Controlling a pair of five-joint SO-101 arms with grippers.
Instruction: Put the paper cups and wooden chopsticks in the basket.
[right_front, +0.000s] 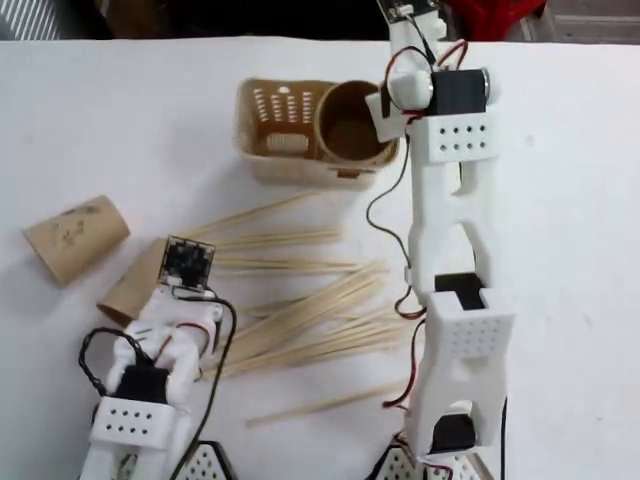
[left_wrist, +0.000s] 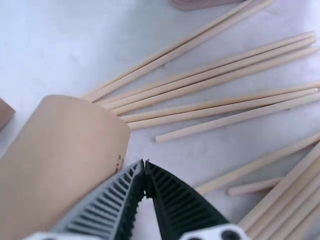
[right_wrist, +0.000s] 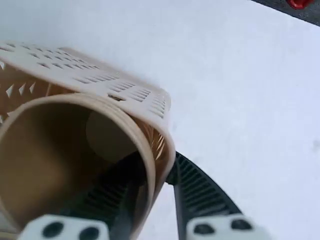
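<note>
Three paper cups (right_front: 75, 238), perhaps a dozen chopsticks (right_front: 300, 320); right pincer (right_wrist: 152, 167) clamps one cup (right_wrist: 60, 150), left pincer (left_wrist: 144, 165) closed.

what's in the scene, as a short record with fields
basket: holds one cup
right gripper: at that cup's rim
other cups: two on their sides on the table, one by the left gripper
left gripper: shut, empty
chopsticks: scattered on the table, none in basket
</note>
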